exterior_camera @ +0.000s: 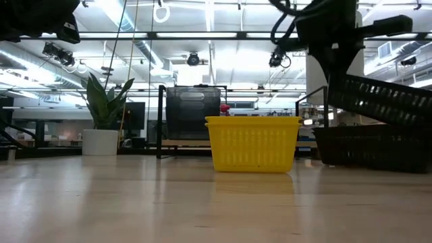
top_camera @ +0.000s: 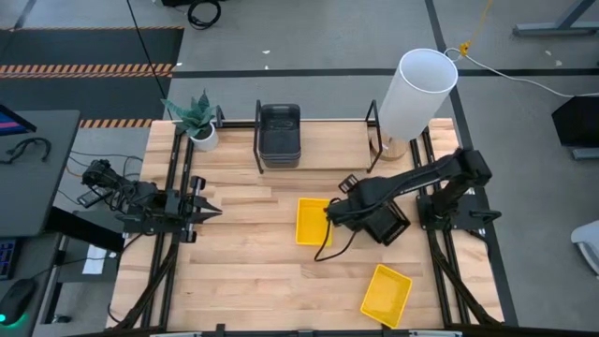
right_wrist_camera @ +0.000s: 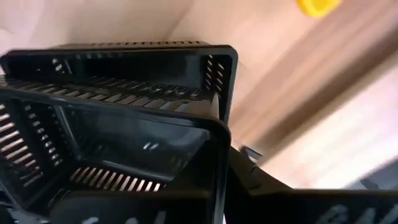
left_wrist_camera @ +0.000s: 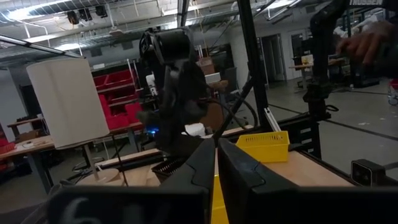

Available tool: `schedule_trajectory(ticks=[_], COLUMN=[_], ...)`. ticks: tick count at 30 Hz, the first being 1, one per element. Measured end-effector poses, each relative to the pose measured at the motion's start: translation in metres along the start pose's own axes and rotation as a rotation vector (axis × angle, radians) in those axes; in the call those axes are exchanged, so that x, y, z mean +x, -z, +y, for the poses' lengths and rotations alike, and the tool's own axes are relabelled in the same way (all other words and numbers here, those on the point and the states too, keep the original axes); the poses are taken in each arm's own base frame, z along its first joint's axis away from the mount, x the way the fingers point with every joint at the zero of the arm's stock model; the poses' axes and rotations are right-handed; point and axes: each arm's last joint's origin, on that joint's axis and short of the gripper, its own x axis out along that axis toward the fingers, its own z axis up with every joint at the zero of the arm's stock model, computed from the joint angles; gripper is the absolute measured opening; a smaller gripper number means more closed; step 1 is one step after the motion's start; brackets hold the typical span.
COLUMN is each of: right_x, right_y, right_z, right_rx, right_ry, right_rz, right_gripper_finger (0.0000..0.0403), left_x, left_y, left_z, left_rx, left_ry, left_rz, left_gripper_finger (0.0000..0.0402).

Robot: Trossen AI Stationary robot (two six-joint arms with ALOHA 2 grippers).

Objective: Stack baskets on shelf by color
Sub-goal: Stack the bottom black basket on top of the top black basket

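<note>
My right gripper [top_camera: 368,219] is shut on a black perforated basket [top_camera: 386,225], right of the table's middle. In the low view this basket [exterior_camera: 385,101] hangs tilted above a second black basket [exterior_camera: 371,148] that stands on the table. One yellow basket [top_camera: 314,222] sits flat just left of the gripper, and another [top_camera: 387,295] lies near the near edge. A dark grey basket [top_camera: 279,134] rests on the wooden shelf [top_camera: 328,140] at the far edge. My left gripper [top_camera: 208,211] waits shut at the table's left side. My right gripper holds the black basket by a side wall near its corner [right_wrist_camera: 217,155], with one finger [right_wrist_camera: 264,183] outside the wall; the inner finger shows inside the basket. It comes from above, slanting down. The basket is lifted and tilted; whether its low end touches the basket beneath, I cannot tell.
A tall white cylinder [top_camera: 416,94] stands by the shelf's right end, just beyond the right arm. A potted plant [top_camera: 198,122] stands at the far left corner. Black upright rods [top_camera: 258,140] frame the shelf. Bare wood lies between the left gripper and the yellow baskets.
</note>
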Motion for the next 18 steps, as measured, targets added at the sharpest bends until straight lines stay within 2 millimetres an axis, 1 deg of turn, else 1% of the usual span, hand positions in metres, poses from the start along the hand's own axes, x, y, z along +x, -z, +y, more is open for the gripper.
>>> schedule_trajectory(ticks=[8,12,18], right_x=[0.021,0.030,0.032], right_y=[-0.018,-0.026,-0.030], right_z=[0.000,0.001,0.000], right_rx=[-0.024,-0.032,-0.022], right_ry=[-0.066,-0.106,-0.113], right_rz=[0.060,0.078,0.040], right_gripper_finger=[0.0041,0.0064,0.0109], left_x=[0.000,0.000,0.000], left_y=[0.000,0.000,0.000], left_z=[0.000,0.000,0.000], left_rx=[0.000,0.000,0.000], left_ry=[0.000,0.000,0.000], left_rz=[0.000,0.000,0.000], left_gripper_finger=[0.0034,0.0035,0.0026])
